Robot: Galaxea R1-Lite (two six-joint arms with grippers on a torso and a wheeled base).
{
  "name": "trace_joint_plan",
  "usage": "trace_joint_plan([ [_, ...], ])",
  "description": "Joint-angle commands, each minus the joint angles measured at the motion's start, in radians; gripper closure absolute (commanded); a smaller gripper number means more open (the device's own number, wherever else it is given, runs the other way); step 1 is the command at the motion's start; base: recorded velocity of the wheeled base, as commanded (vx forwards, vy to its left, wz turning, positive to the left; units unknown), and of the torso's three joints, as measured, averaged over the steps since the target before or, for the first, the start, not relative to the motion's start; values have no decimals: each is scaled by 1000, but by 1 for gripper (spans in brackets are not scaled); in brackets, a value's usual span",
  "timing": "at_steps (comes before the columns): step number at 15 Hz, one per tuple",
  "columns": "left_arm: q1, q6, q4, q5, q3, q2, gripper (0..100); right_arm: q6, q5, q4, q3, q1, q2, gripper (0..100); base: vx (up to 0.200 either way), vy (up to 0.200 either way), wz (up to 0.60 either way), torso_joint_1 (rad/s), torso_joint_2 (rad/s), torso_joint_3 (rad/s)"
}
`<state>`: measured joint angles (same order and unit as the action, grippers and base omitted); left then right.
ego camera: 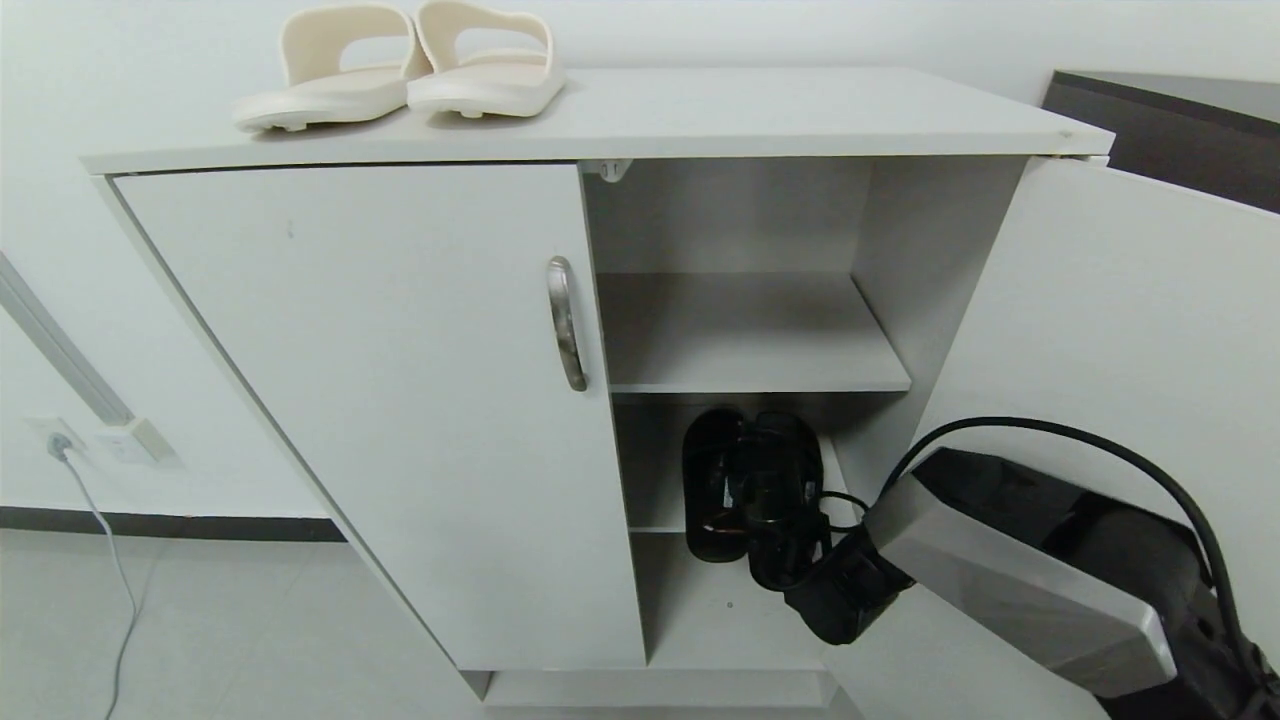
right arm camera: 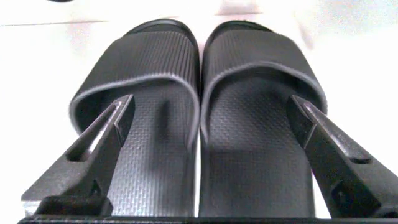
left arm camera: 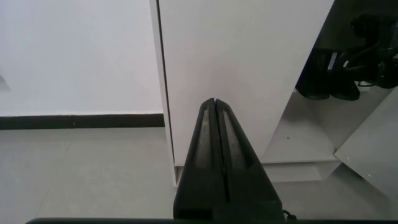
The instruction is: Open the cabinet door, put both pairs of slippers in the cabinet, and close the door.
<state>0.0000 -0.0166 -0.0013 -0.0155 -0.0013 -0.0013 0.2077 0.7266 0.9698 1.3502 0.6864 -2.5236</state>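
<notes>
Place: looks like a home entryway or some plain indoor room, can't pin it tighter tbh.
Main clue: white shoe cabinet [ego camera: 800, 115] standing against a bare white wall [ego camera: 100, 60], with shelves inside.
Footwear: cream slippers [ego camera: 400, 70] on top of the cabinet, black slippers [ego camera: 745, 480] on its lower shelf.
Left of the cabinet: wall socket [ego camera: 55, 438] with a grey cable [ego camera: 100, 520] plugged in, dark baseboard [ego camera: 170, 525], pale grey floor [ego camera: 230, 620].

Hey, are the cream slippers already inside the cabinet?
No, the cream slippers sit on top of the cabinet, outside it.
</notes>
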Motion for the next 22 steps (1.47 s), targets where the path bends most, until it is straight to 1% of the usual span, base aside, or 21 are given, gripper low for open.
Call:
trace_joint_plan([
  [1,0,0,0,0,0,1,100,-1,-1,43,-201,48,161,0,0,0,0,0,0,0],
  [2,0,0,0,-1,0,1,100,1,-4,63,-264,68,195,0,0,0,0,0,0,0],
  [4,0,0,0,-1,0,1,100,-1,-7,155,-414,117,238,0,0,0,0,0,0,0],
  [5,0,0,0,-1,0,1,100,-7,-6,187,-447,130,240,0,0,0,0,0,0,0],
  [8,0,0,0,-1,0,1,100,-8,-7,228,-487,133,255,0,0,0,0,0,0,0],
  [12,0,0,0,-1,0,1,100,-8,-7,230,-503,134,256,0,0,0,0,0,0,0],
  [18,0,0,0,-1,0,1,100,-10,-7,234,-507,134,256,0,-200,0,0,2,2,-1],
  [22,0,3,0,-3,0,1,100,-24,-6,244,-513,136,256,0,0,0,0,0,0,0],
])
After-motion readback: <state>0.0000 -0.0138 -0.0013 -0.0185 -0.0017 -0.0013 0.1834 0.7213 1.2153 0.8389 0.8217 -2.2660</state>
